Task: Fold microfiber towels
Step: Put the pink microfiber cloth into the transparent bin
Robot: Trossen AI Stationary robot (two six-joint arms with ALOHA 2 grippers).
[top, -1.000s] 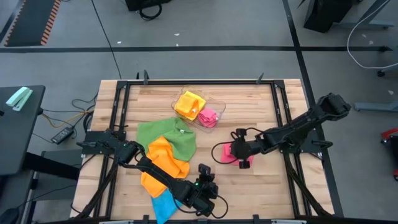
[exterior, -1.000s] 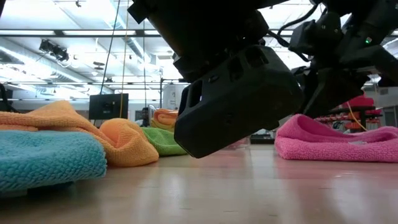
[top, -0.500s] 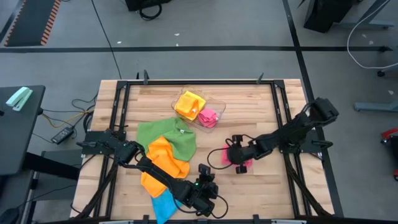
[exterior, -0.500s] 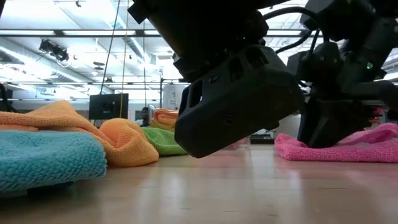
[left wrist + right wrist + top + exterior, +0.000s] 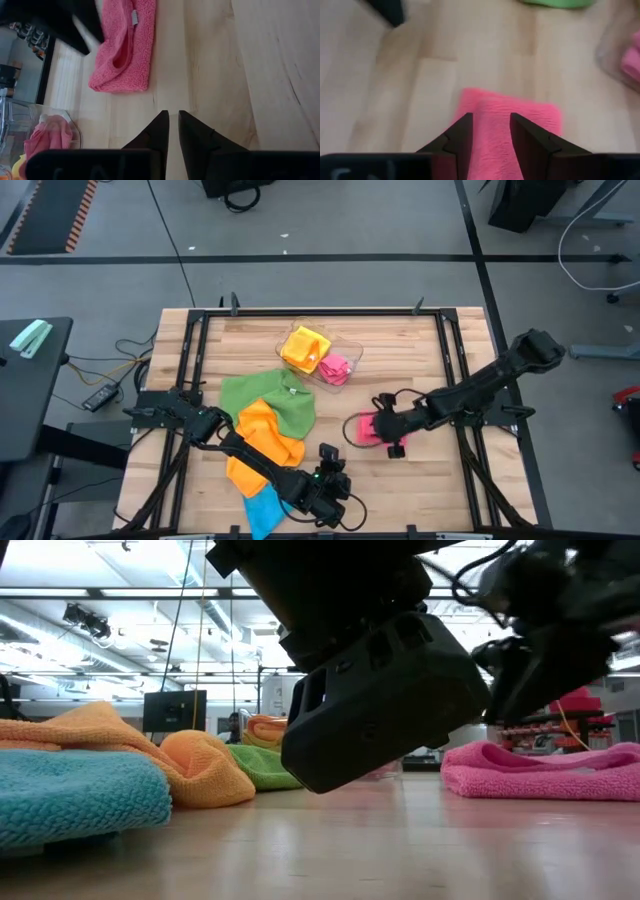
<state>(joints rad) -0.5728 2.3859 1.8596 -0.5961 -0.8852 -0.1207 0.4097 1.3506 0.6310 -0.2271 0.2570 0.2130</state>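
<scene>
**High view: right gripper sits over the pink towel, long axis roughly along my approach**

High view gives me the key relation. My right gripper (image 5: 392,435) hangs directly over the pink towel (image 5: 368,428), which lies on the tabletop right of centre, roughly midway between its far and near edges. From the right wrist view the jaws stand partly apart, with the folded pink cloth spread just beyond and beneath them; nothing is pinched between them. The towel's long side appears to run roughly along the way my arm reaches, with a short edge farthest ahead of my fingers.

My left gripper (image 5: 325,490) waits near the tabletop's near edge, its fingers (image 5: 161,131) almost touching, holding nothing. It points toward the pink towel but is well apart from it, so the right arm is clearly the nearer one.

Room to move: bare wood surrounds the pink towel, widest toward the near and right edges. The clear tray (image 5: 352,351) sits toward the far edge. The green towel (image 5: 270,395), orange towel (image 5: 262,442) and blue towel (image 5: 262,508) are heaped on the left side, clear of my path.
</scene>
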